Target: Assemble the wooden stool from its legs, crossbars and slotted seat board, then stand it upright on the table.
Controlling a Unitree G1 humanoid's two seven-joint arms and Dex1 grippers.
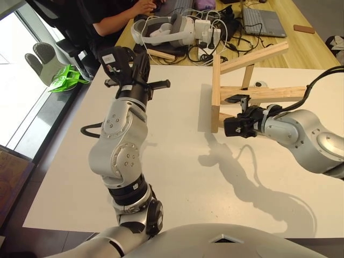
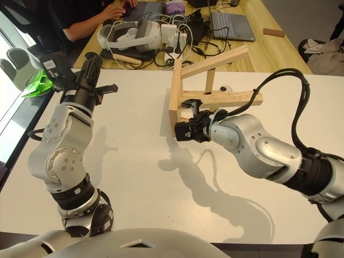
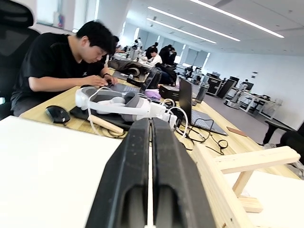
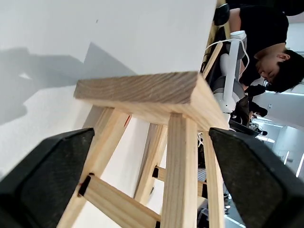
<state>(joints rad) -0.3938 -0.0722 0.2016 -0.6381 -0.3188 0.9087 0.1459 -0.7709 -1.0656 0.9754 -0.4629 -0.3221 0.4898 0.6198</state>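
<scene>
Left eye view: stool (image 1: 216, 91) lies on its side on the white table (image 1: 177, 177), far right of centre. Pale bare wood, already joined. Seat board (image 1: 215, 80) stands on edge at the stool's left, flat faces turned left and right. Legs run off rightward from it: one leg (image 1: 263, 94) roughly level, another (image 1: 258, 56) slanting up toward the far right. A short crossbar (image 1: 247, 76) links these two.

Right wrist view, close up: seat board seen end-on as a thick block with visible grain, legs set square into it, and a lower rail let into a dark slot in one leg.

Right gripper (image 1: 239, 128) sits low at the near end of the seat board, just right of it and under the level leg. Its fingers (image 4: 47, 180) are spread wide, one on each side of the stool's legs, gripping nothing.

Left gripper (image 1: 161, 84) is held up over the far left of the table, well apart from the stool, pointing toward the far edge. Its fingers (image 3: 128, 180) are pressed together along a thin seam, nothing between them.

Beyond the table's far edge: a wooden desk (image 1: 301, 48) with a white headset (image 1: 161, 29), cables, a laptop (image 1: 263, 21), and a loose stick (image 1: 160, 54) of similar pale wood.
</scene>
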